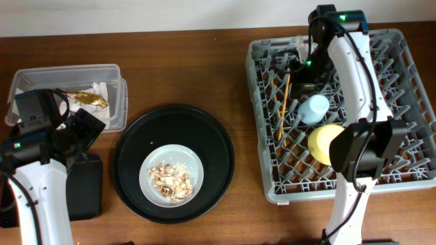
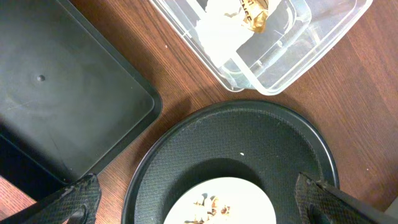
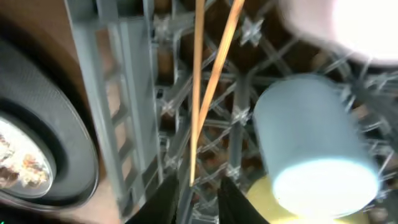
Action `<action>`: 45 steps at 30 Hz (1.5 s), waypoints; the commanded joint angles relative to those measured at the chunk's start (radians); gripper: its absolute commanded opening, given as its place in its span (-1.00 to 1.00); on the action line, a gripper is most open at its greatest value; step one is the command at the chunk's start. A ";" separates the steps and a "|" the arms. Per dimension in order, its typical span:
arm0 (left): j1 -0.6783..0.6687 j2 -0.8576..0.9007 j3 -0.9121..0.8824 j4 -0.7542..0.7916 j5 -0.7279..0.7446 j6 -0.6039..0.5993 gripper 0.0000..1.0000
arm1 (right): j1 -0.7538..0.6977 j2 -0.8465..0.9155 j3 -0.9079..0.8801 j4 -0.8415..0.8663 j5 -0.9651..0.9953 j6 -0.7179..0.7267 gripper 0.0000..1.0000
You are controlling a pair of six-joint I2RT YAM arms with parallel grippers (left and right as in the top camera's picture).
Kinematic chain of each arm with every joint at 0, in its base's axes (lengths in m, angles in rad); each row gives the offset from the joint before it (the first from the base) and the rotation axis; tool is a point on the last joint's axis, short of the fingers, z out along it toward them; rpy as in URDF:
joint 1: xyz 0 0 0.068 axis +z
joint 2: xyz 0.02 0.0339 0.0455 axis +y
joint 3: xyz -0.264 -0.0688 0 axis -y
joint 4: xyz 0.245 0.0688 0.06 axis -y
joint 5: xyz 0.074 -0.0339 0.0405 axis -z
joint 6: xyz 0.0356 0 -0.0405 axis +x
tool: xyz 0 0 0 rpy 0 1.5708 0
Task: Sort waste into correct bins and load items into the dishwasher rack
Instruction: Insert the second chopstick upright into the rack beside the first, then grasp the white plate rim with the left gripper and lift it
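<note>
Chopsticks [image 1: 282, 109] lay in the rack [image 1: 261, 136], near its left side. They made a thin V, with the tips close together at one end. A blue cup [image 1: 314, 109] lay on its side just beside them. A yellow bowl [image 1: 323, 141] sat next to the cup, partly under the right arm.

The right claw [image 3: 199, 202] was above the rack. Its two fingers were only a little way apart. One chopstick ended right at the gap between them. The wrist picture was blurry, so I could not tell if the fingers touched the stick.

The left claw [image 2: 199, 202] was open very wide, with nothing in it. It hung to the left of the round tray [image 1: 136, 143].

On the left of the table stood a clear box [image 1: 116, 75]. A white napkin [image 1: 102, 88] and a shiny gold wrapper [image 1: 87, 99] were inside it. A flat black tray [image 1: 87, 190] lay below the box, partly hidden by the left arm.

The round tray sat between the box and the rack. A white plate [image 1: 157, 160] rested in the middle of it. Brown food scraps [image 1: 170, 182] with white bits were heaped on the plate.
</note>
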 commanded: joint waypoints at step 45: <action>-0.982 0.140 -0.081 -0.074 -0.085 -0.250 0.16 | -0.024 -0.723 -0.343 -0.029 0.246 0.306 0.97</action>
